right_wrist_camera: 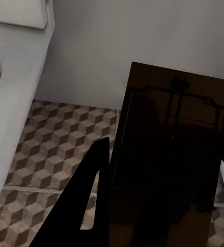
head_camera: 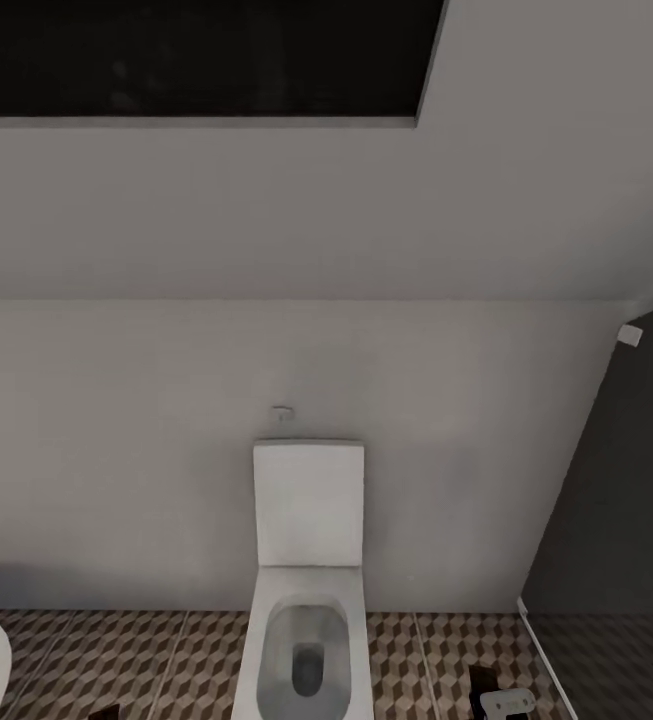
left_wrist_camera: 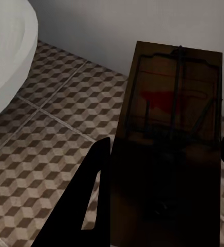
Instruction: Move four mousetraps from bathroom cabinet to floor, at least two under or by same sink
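Each arm carries a trap. In the left wrist view, the left gripper [left_wrist_camera: 163, 170] is clamped on a mousetrap [left_wrist_camera: 171, 108]: dark fingers flank the slab's near end, and its long axis runs straight out along the fingers, wire bar and red patch facing the camera. Below it is the bathroom floor [left_wrist_camera: 55, 134], cube-patterned tile, with a white curved fixture [left_wrist_camera: 6, 46] at the edge, the sink.

In the right wrist view, the right gripper [right_wrist_camera: 163, 175] is likewise closed on a second mousetrap [right_wrist_camera: 176, 134], same lengthwise hold, above tile beside the toilet [right_wrist_camera: 14, 77].

The head view faces the wall, with the toilet [head_camera: 309, 560] centred and tile either side. The right gripper's tip [head_camera: 501, 700] is just visible at the lower right.

Both traps hang above the floor, not on it. The sink is in view at the left edge, so the left arm is nearer. Judgement: no turn toward the sink is needed before lowering either slab flat.
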{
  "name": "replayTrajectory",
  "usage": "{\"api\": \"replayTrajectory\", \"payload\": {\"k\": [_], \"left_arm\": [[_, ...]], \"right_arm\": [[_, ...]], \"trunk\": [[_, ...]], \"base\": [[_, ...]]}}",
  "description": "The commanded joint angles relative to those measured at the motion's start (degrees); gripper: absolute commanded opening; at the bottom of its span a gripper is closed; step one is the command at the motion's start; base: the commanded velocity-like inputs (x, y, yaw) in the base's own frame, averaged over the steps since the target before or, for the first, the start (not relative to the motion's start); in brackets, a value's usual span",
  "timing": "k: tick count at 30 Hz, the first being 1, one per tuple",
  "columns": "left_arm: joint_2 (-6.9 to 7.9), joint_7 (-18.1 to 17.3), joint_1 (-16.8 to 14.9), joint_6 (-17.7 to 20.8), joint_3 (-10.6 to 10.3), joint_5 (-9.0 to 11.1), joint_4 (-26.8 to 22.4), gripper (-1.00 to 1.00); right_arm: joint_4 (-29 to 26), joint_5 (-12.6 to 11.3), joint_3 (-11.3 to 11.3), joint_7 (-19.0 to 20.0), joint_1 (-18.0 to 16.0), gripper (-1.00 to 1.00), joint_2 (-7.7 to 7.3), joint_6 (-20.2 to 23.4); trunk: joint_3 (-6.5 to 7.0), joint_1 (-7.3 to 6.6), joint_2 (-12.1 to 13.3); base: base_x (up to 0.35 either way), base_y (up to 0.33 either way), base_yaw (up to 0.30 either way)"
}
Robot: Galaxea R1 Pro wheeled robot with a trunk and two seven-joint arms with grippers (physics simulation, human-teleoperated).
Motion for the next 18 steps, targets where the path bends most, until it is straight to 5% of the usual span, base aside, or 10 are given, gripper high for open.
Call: {"api": "replayTrajectory", "payload": {"k": [1, 18], "left_arm": [[0.04, 0.81, -0.02, -0.01, -0.48, -0.13, -0.11, -1.0], [-0.48, 0.84, -0.02, -0.02, -0.59, -0.3, -0.13, -1.0]], "right_arm": [[0.22, 0.0, 0.48, -0.24, -0.1, -1.0, 0.01, -0.29], [0.22, -0.01, 0.48, -0.23, -0.1, -1.0, 0.03, -0.29]], "trunk": [[-0.29, 0.24, -0.5], [-3.34, 3.98, -7.32]], "base": [[0.0, 0.0, 0.0], [0.0, 0.0, 0.0]]}}
